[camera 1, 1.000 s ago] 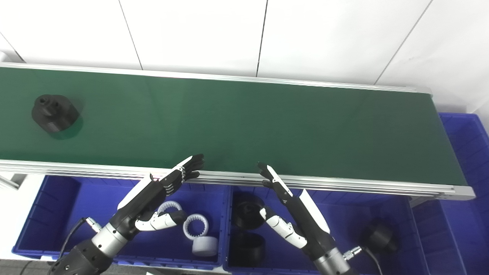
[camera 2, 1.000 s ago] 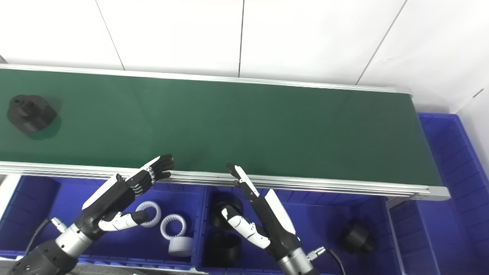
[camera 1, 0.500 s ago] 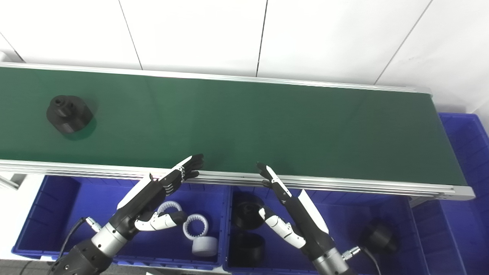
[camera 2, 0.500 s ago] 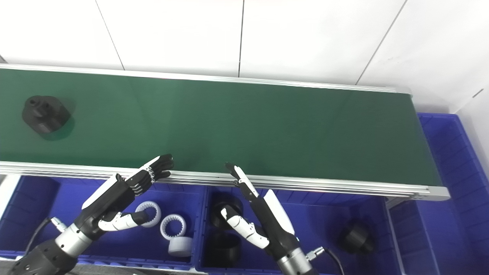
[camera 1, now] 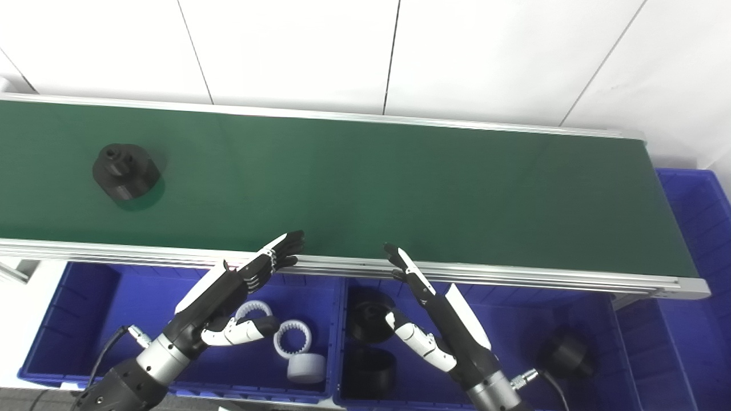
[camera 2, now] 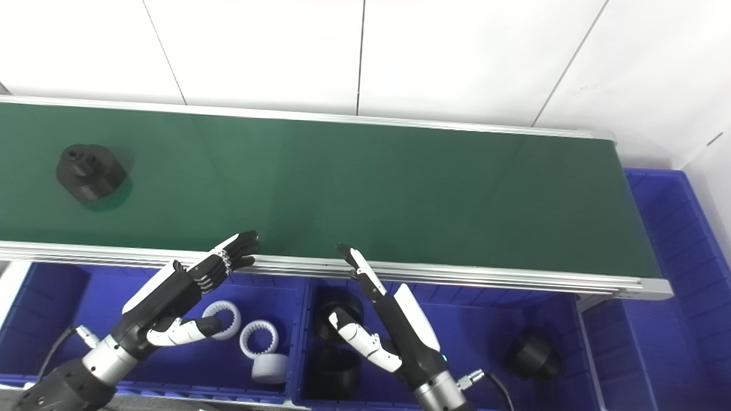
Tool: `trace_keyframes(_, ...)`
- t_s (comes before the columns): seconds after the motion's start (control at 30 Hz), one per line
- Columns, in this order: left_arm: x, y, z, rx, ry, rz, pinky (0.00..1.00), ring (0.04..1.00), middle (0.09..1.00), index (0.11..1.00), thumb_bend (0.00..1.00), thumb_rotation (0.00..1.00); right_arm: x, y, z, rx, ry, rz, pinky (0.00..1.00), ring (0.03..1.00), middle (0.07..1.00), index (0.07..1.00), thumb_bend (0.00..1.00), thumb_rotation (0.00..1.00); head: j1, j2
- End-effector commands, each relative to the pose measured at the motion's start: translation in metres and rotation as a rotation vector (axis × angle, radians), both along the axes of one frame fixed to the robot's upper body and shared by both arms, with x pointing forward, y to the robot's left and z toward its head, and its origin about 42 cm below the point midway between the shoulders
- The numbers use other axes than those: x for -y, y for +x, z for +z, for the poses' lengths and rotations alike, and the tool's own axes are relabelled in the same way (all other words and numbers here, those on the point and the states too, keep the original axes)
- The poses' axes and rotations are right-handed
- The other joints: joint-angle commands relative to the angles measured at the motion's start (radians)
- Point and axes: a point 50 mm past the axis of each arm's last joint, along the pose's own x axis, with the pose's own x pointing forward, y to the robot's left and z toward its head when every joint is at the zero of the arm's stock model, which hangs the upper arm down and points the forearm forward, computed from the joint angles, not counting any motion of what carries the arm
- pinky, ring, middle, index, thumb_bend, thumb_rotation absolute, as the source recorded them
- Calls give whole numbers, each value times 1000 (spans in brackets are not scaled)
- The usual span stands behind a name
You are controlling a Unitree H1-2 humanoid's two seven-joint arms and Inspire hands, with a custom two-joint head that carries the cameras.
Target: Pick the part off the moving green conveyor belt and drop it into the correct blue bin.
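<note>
A black round part [camera 1: 125, 177] with a stepped top rides on the green conveyor belt [camera 1: 371, 188], far left. My left hand [camera 1: 237, 291] hovers open over the left blue bin [camera 1: 85, 319], fingertips reaching the belt's near rail. My right hand [camera 1: 434, 317] is open above the middle blue bin [camera 1: 514, 325], fingers pointing up at the rail. Both hands hold nothing and stand well right of the part.
White toothed rings [camera 1: 292, 338] and a white cylinder [camera 1: 306, 367] lie in the left bin. Black round parts [camera 1: 371, 322] and another black part [camera 1: 564, 355] lie in the middle bin. A third blue bin [camera 1: 694, 228] stands beyond the belt's right end. A white wall rises behind.
The black part has travelled to the right along the belt. Both hands have stayed where they were, open.
</note>
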Motion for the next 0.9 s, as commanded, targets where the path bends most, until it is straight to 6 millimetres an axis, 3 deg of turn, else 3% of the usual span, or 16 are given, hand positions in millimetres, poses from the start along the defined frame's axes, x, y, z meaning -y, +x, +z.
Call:
trace_keyframes(0.0,-2,2,11,55,-4,-7,935,966,976,962,464,660,-3,1,11,73,41,6,926,978,1000,982,414,898,0,1)
trace_keyframes(0.1,-1,2,10,54,-2,-6,934,965,975,962,462,662,-3,1,9,70,48,9,926,978,1000,986,414,895,10,-13)
trace_keyframes(0.17,0,1,7,51,-12,-7,937,968,975,962,466,662,-2,0,6,68,45,11,925,977,1000,985,416,897,32,-49)
trace_keyframes(0.4,9,-4,-26,-12,-2,6,896,930,951,941,493,591,6,-10,-26,72,38,23,911,970,999,979,385,862,137,-319)
trace_keyframes(0.53,10,0,-30,-15,40,9,839,908,934,914,519,547,6,-7,-37,88,20,16,876,958,990,956,389,847,140,-338)
trace_keyframes(0.87,11,6,-23,19,43,0,830,903,931,907,543,473,4,0,-31,108,22,22,844,939,984,954,405,809,139,-313)
